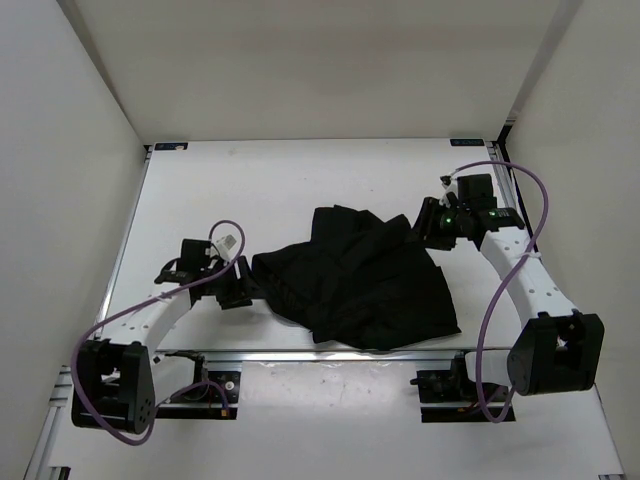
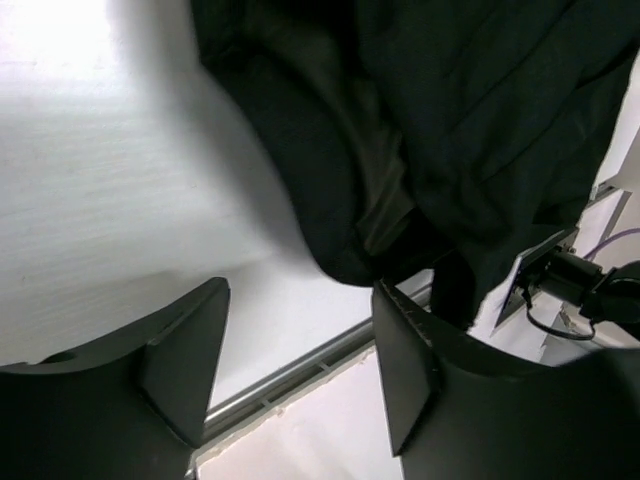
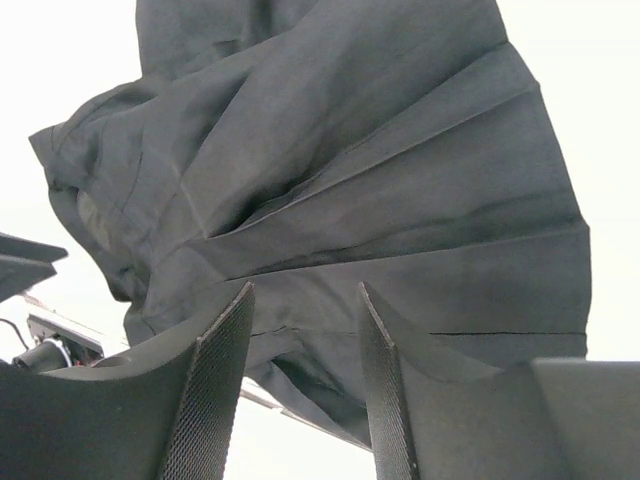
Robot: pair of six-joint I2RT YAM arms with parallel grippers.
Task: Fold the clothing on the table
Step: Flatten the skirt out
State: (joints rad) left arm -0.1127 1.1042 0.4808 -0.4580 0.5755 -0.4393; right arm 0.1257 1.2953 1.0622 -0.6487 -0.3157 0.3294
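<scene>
One crumpled piece of black pleated clothing point(image 1: 360, 285) lies on the tabletop point(image 1: 250, 180), toward its near edge. At the clothing's left edge the left hand point(image 1: 238, 287) gapes wide, holding nothing. At its far right corner the right hand point(image 1: 428, 226) stands half open, empty.

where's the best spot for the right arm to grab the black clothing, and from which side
Probably the far right corner of the clothing, nearest the right end effector, coming in from the right: the pleats there fan out to a flat, free edge, while the left side looks bunched.
</scene>
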